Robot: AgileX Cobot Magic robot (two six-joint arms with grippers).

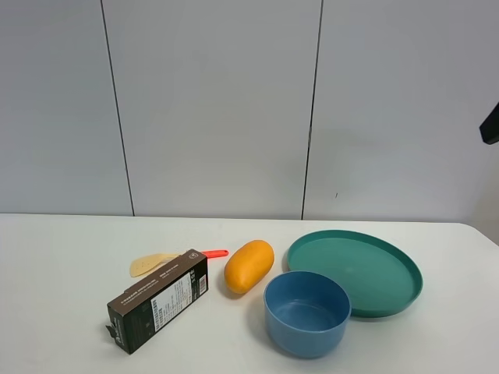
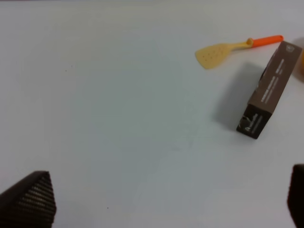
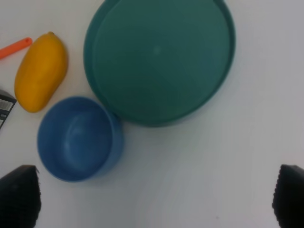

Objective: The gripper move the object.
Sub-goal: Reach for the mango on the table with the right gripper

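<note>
From the high camera I see the mango lying on its side near the middle of the white counter. The blue bowl is just beside it towards the front, and the green plate is on its right. On the mango's other side lies a dark carton, with a tan spatula behind it whose orange handle points at the fruit. Of the arms, this view gives me only a black sliver at the right edge, and I cannot tell which part it is. The left wrist camera shows my left tool released: its two dark fingertips sit wide apart above bare counter with nothing between them. Here the spatula and carton are plain, but the mango is only a hint of orange at the frame's edge past the carton. The carton stands between it and this tool, and the two are well apart. The right wrist camera shows my right tool spread wide as well, holding nothing and hanging over open counter. This view looks straight down on the plate, the bowl and the whole mango. There is a clear gap between fruit and bowl, while the bowl sits tight by the plate's rim; I cannot tell if they touch. The mango lies beyond the bowl, well apart from this tool.
</note>
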